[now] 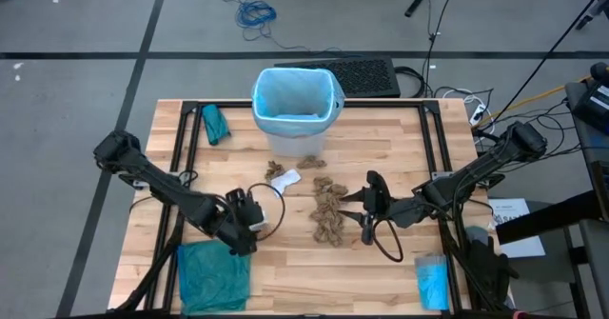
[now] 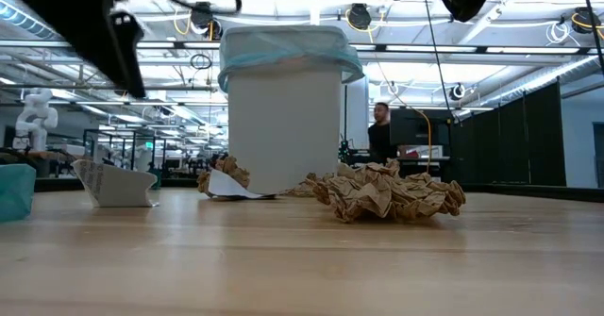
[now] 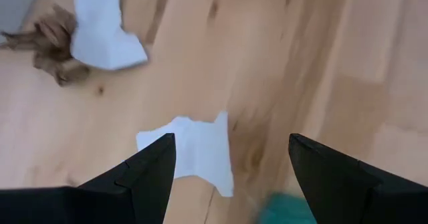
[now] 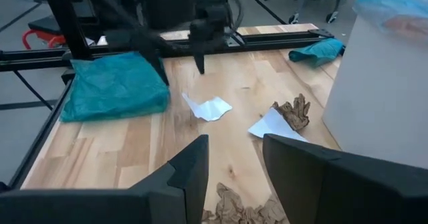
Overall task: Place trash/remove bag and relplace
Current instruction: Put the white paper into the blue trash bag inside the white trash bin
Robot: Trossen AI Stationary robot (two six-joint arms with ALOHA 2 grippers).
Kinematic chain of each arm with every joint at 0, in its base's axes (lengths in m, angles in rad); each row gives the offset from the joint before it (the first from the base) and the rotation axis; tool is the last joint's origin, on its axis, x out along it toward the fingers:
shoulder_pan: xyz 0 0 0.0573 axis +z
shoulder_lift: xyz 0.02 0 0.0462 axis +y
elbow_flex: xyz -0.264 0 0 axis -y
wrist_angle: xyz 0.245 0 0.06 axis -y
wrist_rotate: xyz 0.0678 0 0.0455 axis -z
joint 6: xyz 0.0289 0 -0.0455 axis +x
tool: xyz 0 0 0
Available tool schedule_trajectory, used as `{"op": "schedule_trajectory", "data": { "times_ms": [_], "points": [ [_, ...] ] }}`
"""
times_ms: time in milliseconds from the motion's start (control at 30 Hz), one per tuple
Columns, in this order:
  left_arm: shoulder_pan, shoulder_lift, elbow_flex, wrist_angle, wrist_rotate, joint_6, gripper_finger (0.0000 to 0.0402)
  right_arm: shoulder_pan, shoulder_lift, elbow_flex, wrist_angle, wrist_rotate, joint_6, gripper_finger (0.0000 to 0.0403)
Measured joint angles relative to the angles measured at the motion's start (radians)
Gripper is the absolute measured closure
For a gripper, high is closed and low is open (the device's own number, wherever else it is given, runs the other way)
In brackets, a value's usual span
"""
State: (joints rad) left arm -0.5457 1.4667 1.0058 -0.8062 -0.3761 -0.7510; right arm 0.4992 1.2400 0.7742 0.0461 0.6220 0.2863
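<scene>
Trash [image 1: 329, 210], crumpled brown paper, lies mid-table at six o'clock from the bin [image 1: 297, 109]. Low view: it sits clumped before the blue-lined bin. My left gripper [image 3: 231, 170] hangs wide apart above a white scrap [image 3: 194, 150]; I should drop straight. My right gripper [image 4: 234, 174] hovers partly apart, empty.

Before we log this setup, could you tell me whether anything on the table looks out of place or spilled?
Yes: crumpled brown paper scraps and white paper pieces lie loose on the table in front of the bin, not inside it. The bin's light blue liner is fitted and folded over the rim. Nothing looks damaged.
</scene>
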Motion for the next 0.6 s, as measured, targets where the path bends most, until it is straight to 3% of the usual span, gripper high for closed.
{"op": "schedule_trajectory", "data": {
  "times_ms": [267, 600],
  "points": [
    [0.001, 0.16, 0.0, 0.003, 0.014, 0.0, 0.0118, 0.0, 0.0, 0.0, -0.008, 0.0, 0.0, 0.0268],
    [0.001, 0.196, 0.0, 0.004, 0.009, -0.017, 0.0123, 0.0, 0.0, 0.0, -0.012, 0.0, 0.016, 0.0268]
  ]
}}
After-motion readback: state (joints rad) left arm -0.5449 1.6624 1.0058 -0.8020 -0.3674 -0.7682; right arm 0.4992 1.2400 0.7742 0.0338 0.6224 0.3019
